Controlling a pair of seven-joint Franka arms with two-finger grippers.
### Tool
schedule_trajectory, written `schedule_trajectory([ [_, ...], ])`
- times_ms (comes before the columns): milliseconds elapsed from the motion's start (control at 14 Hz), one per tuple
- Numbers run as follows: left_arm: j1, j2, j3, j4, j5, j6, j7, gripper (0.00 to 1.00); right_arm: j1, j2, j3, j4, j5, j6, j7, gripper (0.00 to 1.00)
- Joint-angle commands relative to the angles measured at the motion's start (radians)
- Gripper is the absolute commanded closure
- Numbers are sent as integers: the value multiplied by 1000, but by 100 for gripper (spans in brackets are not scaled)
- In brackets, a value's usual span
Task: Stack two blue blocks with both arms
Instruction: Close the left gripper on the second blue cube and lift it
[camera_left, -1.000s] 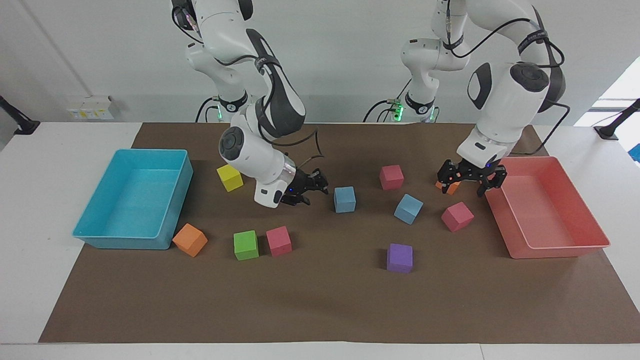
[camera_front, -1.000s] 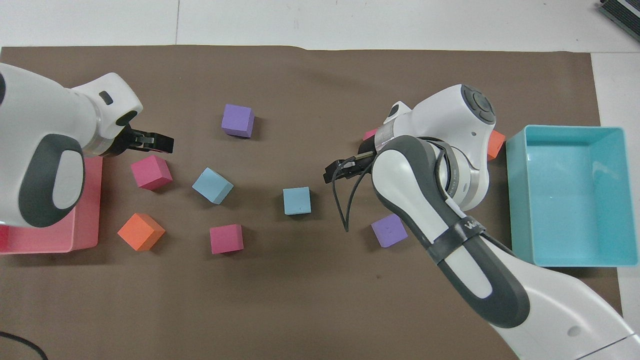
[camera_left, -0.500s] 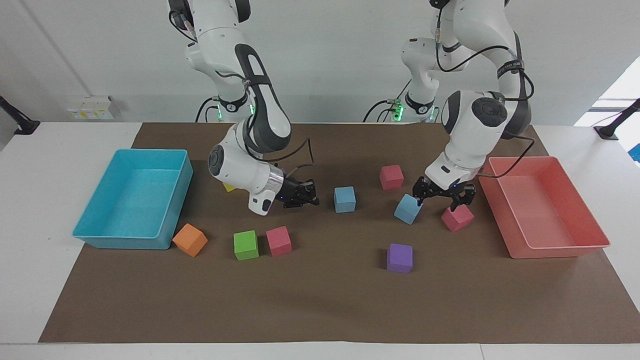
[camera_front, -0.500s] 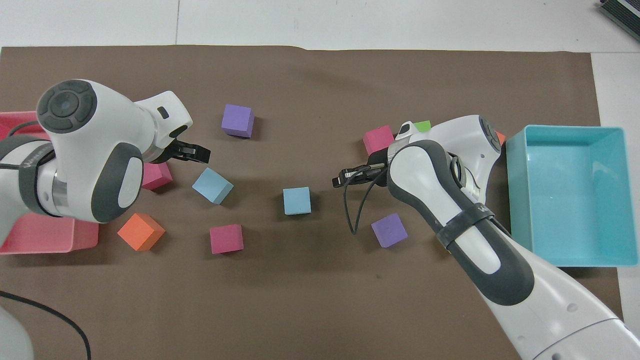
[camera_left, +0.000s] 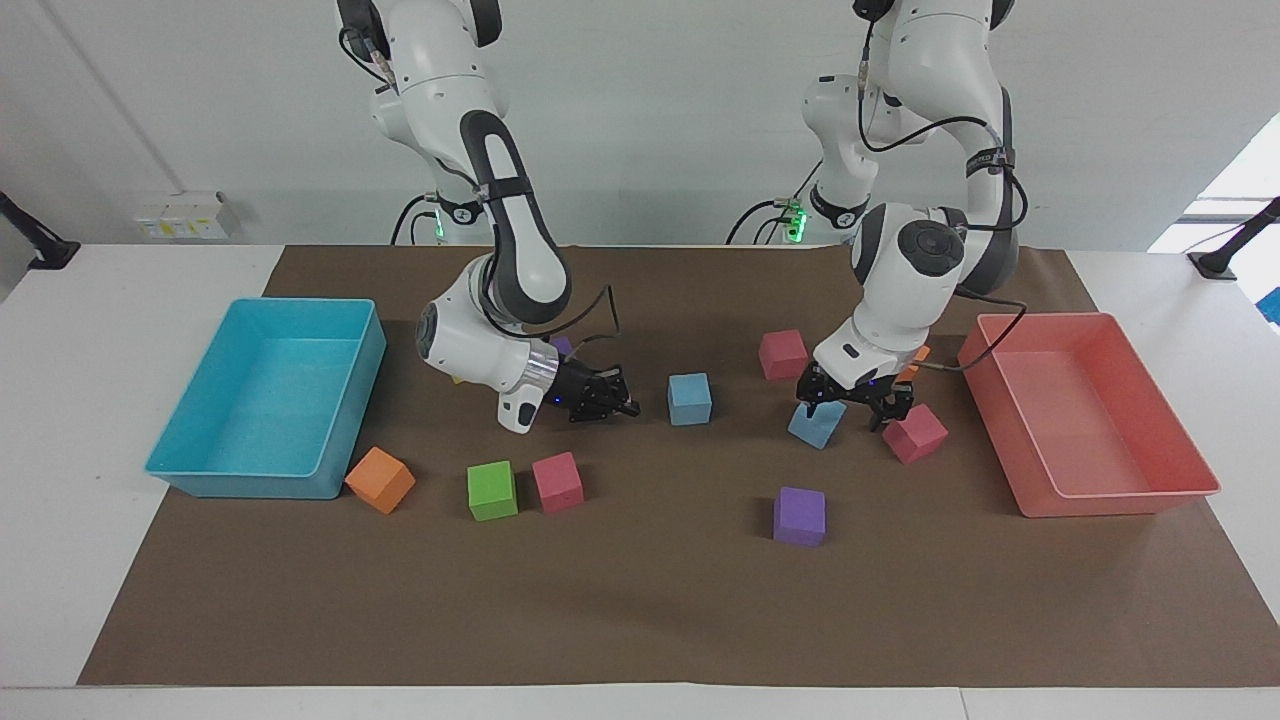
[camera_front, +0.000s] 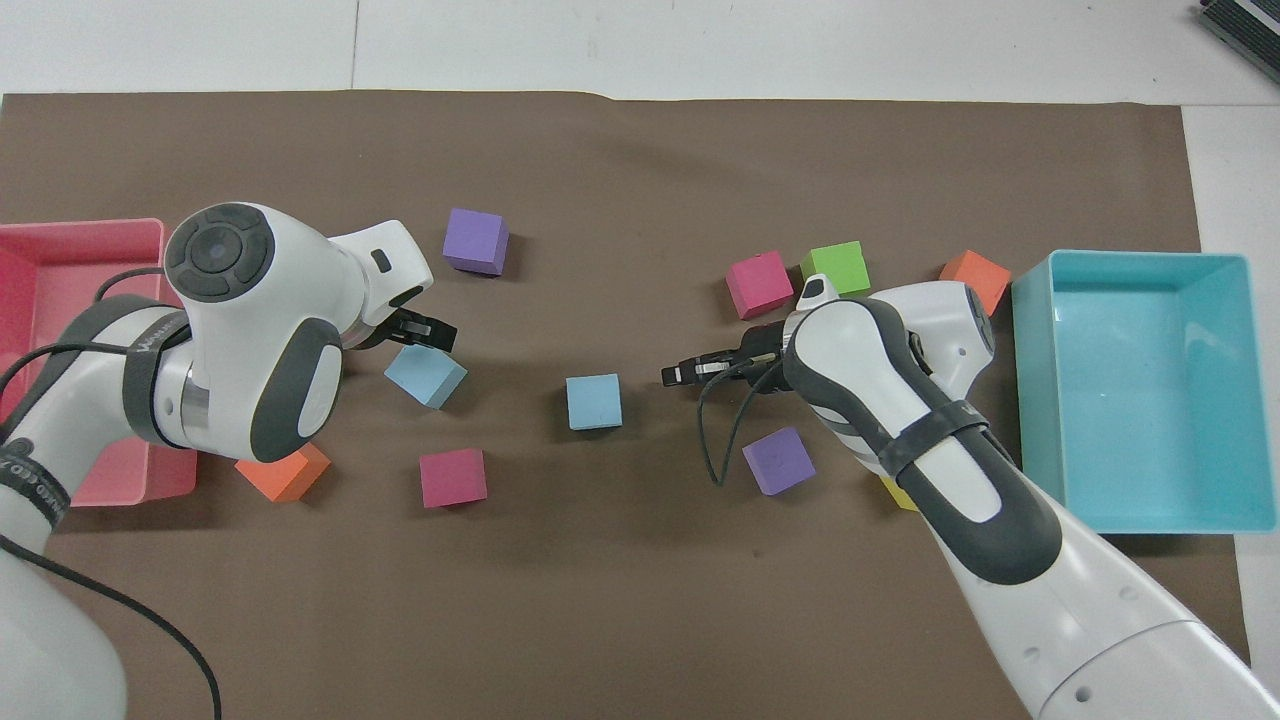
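Two blue blocks lie on the brown mat. One blue block (camera_left: 689, 399) (camera_front: 594, 401) sits square near the mat's middle. My right gripper (camera_left: 628, 406) (camera_front: 668, 375) is low beside it, toward the right arm's end, shut on nothing, with a small gap to the block. The other blue block (camera_left: 816, 424) (camera_front: 426, 375) lies turned at an angle toward the left arm's end. My left gripper (camera_left: 846, 406) (camera_front: 436, 333) hangs open just over it, one finger above its edge, nothing held.
A turquoise tray (camera_left: 180, 470) stands at the right arm's end, a pink tray (camera_left: 1120, 500) at the left arm's end. Pink cubes (camera_left: 783, 354) (camera_left: 915, 433) flank the left gripper. A purple cube (camera_left: 799, 515), green cube (camera_left: 492, 490), pink cube (camera_left: 557, 481) and orange cube (camera_left: 380, 479) lie farther out.
My left gripper swung from beside the pink tray to over the angled blue block. My right gripper shut and sank lower beside the middle blue block. No block moved.
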Motion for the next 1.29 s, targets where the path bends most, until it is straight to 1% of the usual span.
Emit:
schedule_trajectory([
  [0,-12,-20,15,-45,2,25,64,0,-6,-5,9,-20,77,-15,-47,100],
  [214,-15,0,15,-52,2,30,96,0,4,-5,8,-31,86,-26,-49,100],
  [286,-33,11,15,-57,2,36,96,0,4,-2,8,-31,97,-25,-49,100],
  [500,-35,11,15,-71,2,43,100,0,14,10,8,-32,158,-11,-50,100],
  [786,-36,15,15,-88,2,48,111,0,16,10,8,-32,155,-6,-53,100],
  [1214,-38,19,15,-88,2,47,111,0,16,10,8,-32,149,-5,-59,100],
])
